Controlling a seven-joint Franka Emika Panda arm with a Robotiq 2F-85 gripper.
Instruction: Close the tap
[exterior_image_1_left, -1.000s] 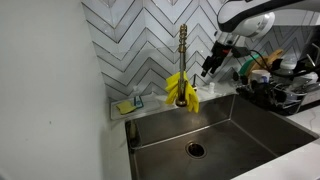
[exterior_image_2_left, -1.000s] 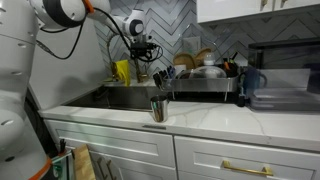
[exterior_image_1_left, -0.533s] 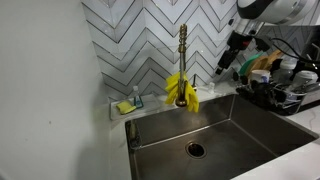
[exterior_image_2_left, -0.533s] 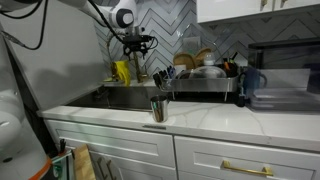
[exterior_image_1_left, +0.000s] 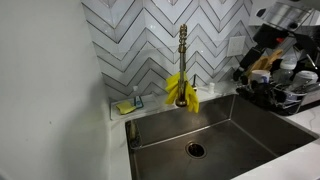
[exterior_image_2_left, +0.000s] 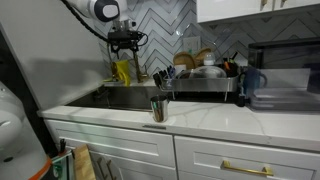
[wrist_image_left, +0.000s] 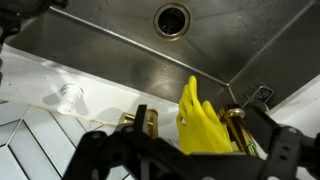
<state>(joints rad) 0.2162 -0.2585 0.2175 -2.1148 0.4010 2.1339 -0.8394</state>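
The tap (exterior_image_1_left: 183, 52) is a tall slim brass faucet with a coiled neck, standing behind the sink (exterior_image_1_left: 240, 115). A yellow glove (exterior_image_1_left: 182, 90) hangs over its lower part. In the wrist view the brass tap (wrist_image_left: 236, 124) and the yellow glove (wrist_image_left: 200, 125) sit just ahead of the jaws. My gripper (exterior_image_1_left: 248, 62) is raised to the right of the tap, apart from it, and also shows in the wrist view (wrist_image_left: 200, 145) and in an exterior view (exterior_image_2_left: 126, 47). It looks open and empty. The side lever is too small to make out.
A dish rack (exterior_image_1_left: 285, 95) full of dishes stands right of the sink, also seen in an exterior view (exterior_image_2_left: 205, 85). A sponge tray (exterior_image_1_left: 130, 104) sits left of the tap. A metal cup (exterior_image_2_left: 158, 108) stands on the counter. The drain (wrist_image_left: 172, 18) lies below.
My gripper has moved away from the tap, up and to the right in an exterior view, towards the dish rack. The tap and glove have not moved.
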